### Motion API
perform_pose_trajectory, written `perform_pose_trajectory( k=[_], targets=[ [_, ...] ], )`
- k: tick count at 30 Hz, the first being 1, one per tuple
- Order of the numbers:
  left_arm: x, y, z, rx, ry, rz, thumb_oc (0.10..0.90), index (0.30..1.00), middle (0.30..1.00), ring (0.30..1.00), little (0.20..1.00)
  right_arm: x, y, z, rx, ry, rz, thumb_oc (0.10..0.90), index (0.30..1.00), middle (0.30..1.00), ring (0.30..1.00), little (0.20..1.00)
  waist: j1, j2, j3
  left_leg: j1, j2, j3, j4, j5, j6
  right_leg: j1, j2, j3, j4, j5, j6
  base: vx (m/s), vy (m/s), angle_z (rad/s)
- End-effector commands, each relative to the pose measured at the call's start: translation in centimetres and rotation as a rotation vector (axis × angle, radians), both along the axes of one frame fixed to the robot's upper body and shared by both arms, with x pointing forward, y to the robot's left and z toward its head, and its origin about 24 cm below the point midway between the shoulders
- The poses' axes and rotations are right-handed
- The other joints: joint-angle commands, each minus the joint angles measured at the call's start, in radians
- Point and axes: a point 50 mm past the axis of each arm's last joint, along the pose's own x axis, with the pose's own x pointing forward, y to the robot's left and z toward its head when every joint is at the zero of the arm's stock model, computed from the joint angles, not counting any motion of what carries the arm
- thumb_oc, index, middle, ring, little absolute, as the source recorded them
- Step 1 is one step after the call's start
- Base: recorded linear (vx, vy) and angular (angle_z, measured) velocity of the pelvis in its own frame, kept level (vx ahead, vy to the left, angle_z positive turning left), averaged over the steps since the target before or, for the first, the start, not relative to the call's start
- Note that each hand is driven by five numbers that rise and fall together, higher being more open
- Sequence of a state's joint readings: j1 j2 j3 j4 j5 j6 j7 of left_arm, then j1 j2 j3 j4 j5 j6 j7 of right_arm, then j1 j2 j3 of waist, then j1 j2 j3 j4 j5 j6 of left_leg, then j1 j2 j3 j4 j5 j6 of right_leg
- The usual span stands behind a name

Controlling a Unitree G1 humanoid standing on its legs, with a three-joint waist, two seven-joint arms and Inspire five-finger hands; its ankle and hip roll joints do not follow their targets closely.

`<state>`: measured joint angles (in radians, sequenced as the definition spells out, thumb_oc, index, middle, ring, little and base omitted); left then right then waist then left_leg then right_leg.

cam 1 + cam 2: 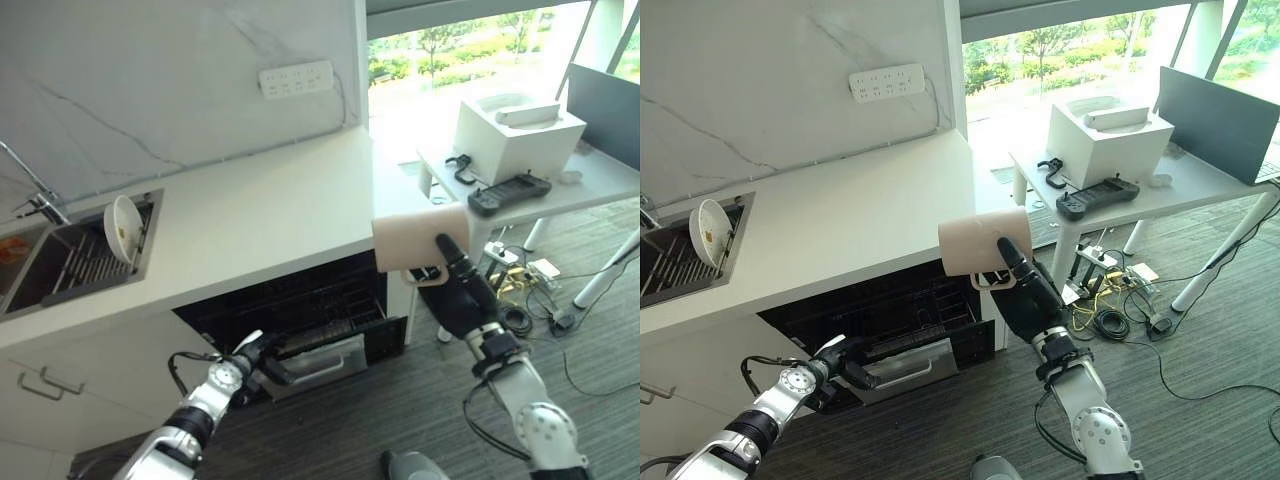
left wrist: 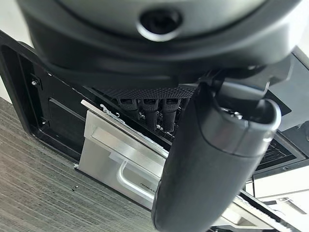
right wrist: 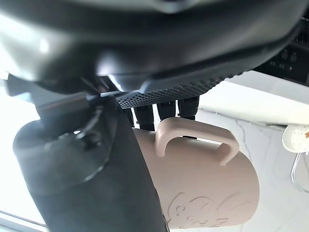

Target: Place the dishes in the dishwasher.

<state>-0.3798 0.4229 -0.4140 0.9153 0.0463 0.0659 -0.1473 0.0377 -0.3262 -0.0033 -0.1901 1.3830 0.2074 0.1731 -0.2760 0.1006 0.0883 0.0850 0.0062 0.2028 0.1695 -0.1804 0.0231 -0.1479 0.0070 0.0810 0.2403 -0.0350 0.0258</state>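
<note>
White bench (image 1: 260, 215) above the open dishwasher (image 1: 300, 310), its rack (image 1: 315, 352) pulled partway out. Left hand (image 1: 258, 358) is open at the rack's front. Right hand (image 1: 462, 290) grips a beige mug (image 1: 420, 238) by its body, held high beside the bench corner. Risk: the mug could clip the bench edge on descent.

Matt beige ceramic mug (image 3: 207, 188); brushed-metal dishwasher drawer front (image 2: 120, 159) with black plastic surround; smooth white marble-look desk (image 1: 260, 210) and wall; steel sink (image 1: 75, 262); glossy white plate (image 1: 122, 228); grey woven carpet floor (image 1: 1200, 400).
</note>
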Motion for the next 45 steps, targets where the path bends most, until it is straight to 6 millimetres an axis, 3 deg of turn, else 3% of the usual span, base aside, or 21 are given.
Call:
perform_pose_trajectory(
  k=[1, 5, 11, 17, 21, 23, 24, 27, 28, 30, 36, 39, 42, 45],
  targets=[
    [0.3, -0.6, 0.2, -0.014, 0.116, -0.166, 0.8, 0.9, 0.9, 0.9, 0.9, 0.4, 1.5, 6.1, 0.098, -0.304, 0.072, 0.4, 0.3, 0.3, 0.3, 0.3, -0.019, -0.03, -0.069, -0.101, 0.065, 0.019, 0.13, -0.025, -0.02, 0.027, -0.084, 0.001, 0.06, -0.045, 0.107, 0.02, 0.005, -0.04],
    [-2.8, -1.9, -2.4, -0.031, 0.408, -0.34, 0.8, 0.9, 0.9, 0.9, 0.9, 0.8, 1.7, 6.2, 0.096, -0.305, 0.079, 0.4, 0.3, 0.3, 0.3, 0.3, -0.03, -0.025, -0.065, -0.101, 0.061, 0.016, 0.13, -0.029, -0.017, 0.025, -0.082, 0.009, 0.06, -0.048, 0.109, 0.01, 0.008, -0.05],
    [-6.0, -3.6, -3.9, -0.224, 0.682, -0.413, 0.8, 0.9, 0.9, 0.9, 0.9, 1.0, 1.9, 6.1, 0.101, -0.304, 0.091, 0.4, 0.3, 0.3, 0.3, 0.3, -0.036, -0.021, -0.057, -0.102, 0.06, 0.023, 0.13, -0.033, -0.014, 0.021, -0.077, 0.018, 0.06, -0.049, 0.109, 0.0, 0.002, -0.03],
    [-8.0, -5.0, -3.5, -0.336, 0.88, -0.574, 0.8, 0.9, 0.9, 0.9, 0.9, 1.3, 1.9, 6.3, 0.094, -0.324, 0.092, 0.4, 0.3, 0.3, 0.3, 0.3, -0.021, -0.016, -0.048, -0.106, 0.052, 0.01, 0.13, -0.037, -0.011, 0.021, -0.078, 0.014, 0.06, -0.05, 0.107, -0.01, 0.005, -0.02],
    [-7.8, -5.8, -1.2, -0.426, 0.88, -0.693, 0.8, 0.9, 0.9, 0.9, 0.9, 1.4, 1.5, 5.9, 0.076, -0.323, 0.065, 0.4, 0.3, 0.3, 0.3, 0.3, 0.005, -0.013, -0.046, -0.115, 0.043, -0.009, 0.13, -0.037, -0.009, 0.023, -0.084, 0.0, 0.06, -0.053, 0.105, -0.03, 0.013, 0.01],
    [-7.1, -5.5, 0.2, -0.432, 0.779, -0.715, 0.8, 0.9, 0.9, 0.9, 0.9, 1.3, 1.1, 5.8, 0.073, -0.327, 0.047, 0.4, 0.3, 0.3, 0.3, 0.3, 0.023, -0.013, -0.043, -0.12, 0.039, -0.02, 0.13, -0.034, -0.009, 0.024, -0.09, -0.012, 0.06, -0.053, 0.104, -0.06, 0.021, 0.07],
    [-5.8, -5.6, 1.4, -0.437, 0.625, -0.671, 0.8, 0.9, 0.9, 0.9, 0.9, 1.3, 1.1, 5.8, 0.071, -0.329, 0.036, 0.4, 0.3, 0.3, 0.3, 0.3, 0.034, -0.014, -0.042, -0.125, 0.036, -0.029, 0.13, -0.03, -0.01, 0.024, -0.093, -0.018, 0.06, -0.051, 0.104, -0.05, 0.008, 0.07],
    [-3.3, -5.2, 3.6, -0.453, 0.378, -0.552, 0.8, 0.9, 0.9, 0.9, 0.9, 1.0, 0.8, 5.6, 0.068, -0.323, 0.014, 0.4, 0.3, 0.3, 0.3, 0.3, 0.053, -0.018, -0.043, -0.13, 0.031, -0.04, 0.13, -0.026, -0.01, 0.026, -0.098, -0.03, 0.06, -0.051, 0.105, -0.04, -0.005, 0.12],
    [-1.9, -4.4, 5.2, -0.473, 0.207, -0.462, 0.8, 0.9, 0.9, 0.9, 0.9, 0.6, 0.4, 5.3, 0.065, -0.314, -0.002, 0.4, 0.3, 0.3, 0.3, 0.3, 0.065, -0.022, -0.044, -0.133, 0.029, -0.046, 0.13, -0.024, -0.01, 0.027, -0.101, -0.038, 0.06, -0.05, 0.105, -0.04, -0.028, 0.2],
    [0.3, -0.9, 8.7, -0.489, -0.146, -0.223, 0.8, 0.9, 0.9, 0.9, 0.9, 0.0, -0.4, 4.4, 0.048, -0.294, -0.058, 0.4, 0.3, 0.3, 0.3, 0.3, 0.098, -0.038, -0.043, -0.141, 0.026, -0.065, 0.13, -0.014, -0.012, 0.028, -0.111, -0.058, 0.06, -0.047, 0.105, -0.05, -0.047, 0.29],
    [1.2, 3.6, 13.0, -0.522, -0.746, 0.236, 0.8, 0.9, 0.9, 0.9, 0.9, 0.2, -1.3, 3.5, -0.018, -0.236, -0.155, 0.4, 0.3, 0.3, 0.3, 0.3, 0.145, -0.084, -0.041, -0.156, 0.023, -0.096, 0.13, -0.003, -0.015, 0.032, -0.118, -0.084, 0.06, -0.053, 0.097, -0.01, -0.047, 0.25],
    [0.7, 2.8, 15.0, -0.561, -0.92, 0.331, 0.8, 0.9, 0.9, 0.9, 0.9, 0.5, -1.9, 3.0, -0.057, -0.186, -0.237, 0.4, 0.3, 0.3, 0.3, 0.3, 0.171, -0.111, -0.03, -0.167, 0.029, -0.111, 0.13, 0.003, -0.021, 0.033, -0.118, -0.1, 0.06, -0.056, 0.089, -0.01, -0.073, 0.22],
    [0.2, 2.3, 15.7, -0.595, -0.949, 0.373, 0.8, 0.9, 0.9, 0.9, 0.9, 0.6, -2.4, 2.7, -0.109, -0.152, -0.295, 0.4, 0.3, 0.3, 0.3, 0.3, 0.188, -0.127, -0.023, -0.172, 0.03, -0.12, 0.13, 0.003, -0.023, 0.034, -0.12, -0.11, 0.06, -0.059, 0.088, 0.0, -0.077, 0.19],
    [-1.1, 1.2, 15.7, -0.556, -0.925, 0.275, 0.8, 0.9, 0.9, 0.9, 0.9, 0.5, -4.1, 2.2, -0.207, -0.105, -0.375, 0.4, 0.3, 0.3, 0.3, 0.3, 0.207, -0.143, -0.006, -0.176, 0.035, -0.124, 0.13, 0.007, -0.023, 0.037, -0.119, -0.122, 0.06, -0.057, 0.084, 0.02, -0.065, 0.1]
  ],
)
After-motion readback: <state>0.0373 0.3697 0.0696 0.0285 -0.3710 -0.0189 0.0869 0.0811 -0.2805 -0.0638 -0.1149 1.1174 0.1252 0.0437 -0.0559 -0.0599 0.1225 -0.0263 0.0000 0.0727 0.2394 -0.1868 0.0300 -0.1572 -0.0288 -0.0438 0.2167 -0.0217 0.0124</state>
